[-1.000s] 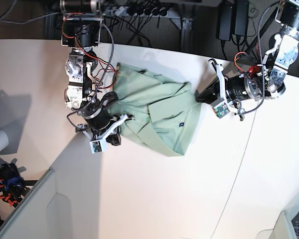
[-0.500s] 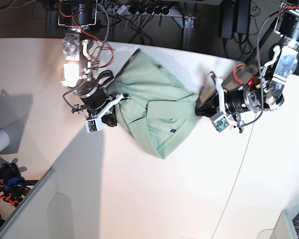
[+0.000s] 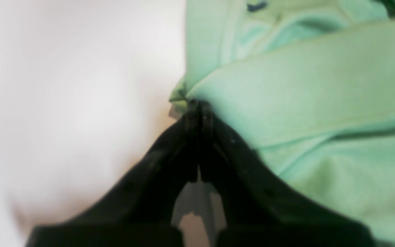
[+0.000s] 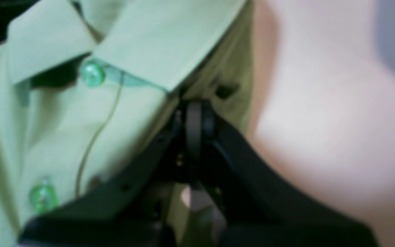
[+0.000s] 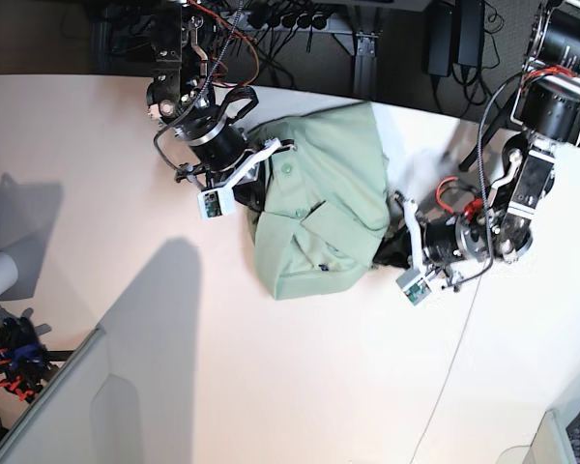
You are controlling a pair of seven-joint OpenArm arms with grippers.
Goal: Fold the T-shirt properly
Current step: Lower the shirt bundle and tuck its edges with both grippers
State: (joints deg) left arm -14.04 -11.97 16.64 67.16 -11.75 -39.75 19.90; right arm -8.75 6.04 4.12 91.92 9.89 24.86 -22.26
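Shirt point(image 5: 321, 208) lying bunched on the white table point(image 5: 271, 387), stretched between both grippers
Right gripper point(image 4: 194, 103) is pinching the soft mint cloth beside the collar and glossy buttons; left gripper point(image 3: 197, 106) is clamping a folded edge opposite; both close views are blurring the fingertips

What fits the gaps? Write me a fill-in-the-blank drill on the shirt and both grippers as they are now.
1. The shirt is pale ____ in colour.
2. The left gripper is ____ on an edge of the shirt.
3. The right gripper grips the shirt just below its ____.
4. In the right wrist view, two ____ run down the shirt's front.

Missing words: green; shut; collar; buttons
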